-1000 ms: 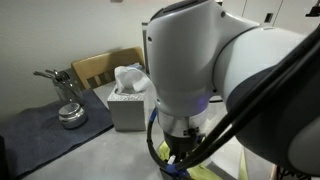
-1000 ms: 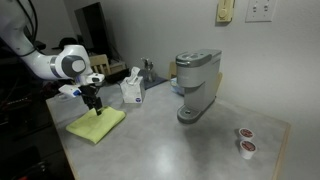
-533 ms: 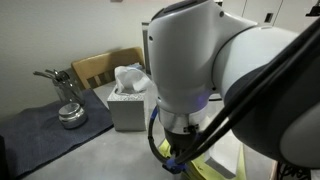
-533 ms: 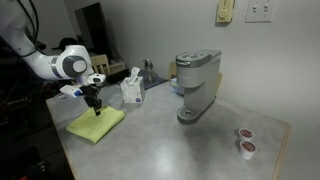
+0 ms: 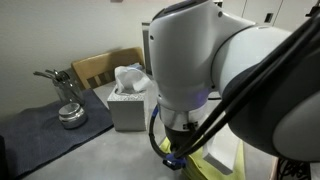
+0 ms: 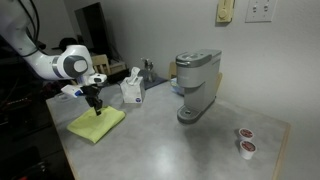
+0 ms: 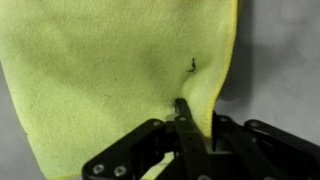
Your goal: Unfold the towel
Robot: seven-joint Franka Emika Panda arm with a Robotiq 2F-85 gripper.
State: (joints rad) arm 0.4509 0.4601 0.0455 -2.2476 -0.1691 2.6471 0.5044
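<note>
Pinching a raised ridge of the towel (image 7: 100, 70) close to its edge, the gripper (image 7: 186, 115) has its jaws drawn narrow on the cloth. The towel lies on the grey counter (image 6: 170, 140) beneath the arm, with the tissue box (image 6: 131, 90) near and the coffee maker (image 6: 195, 85) well apart.

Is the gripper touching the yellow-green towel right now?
Touching. In the wrist view the gripper pinches the towel near its edge, the cloth puckered there.
</note>
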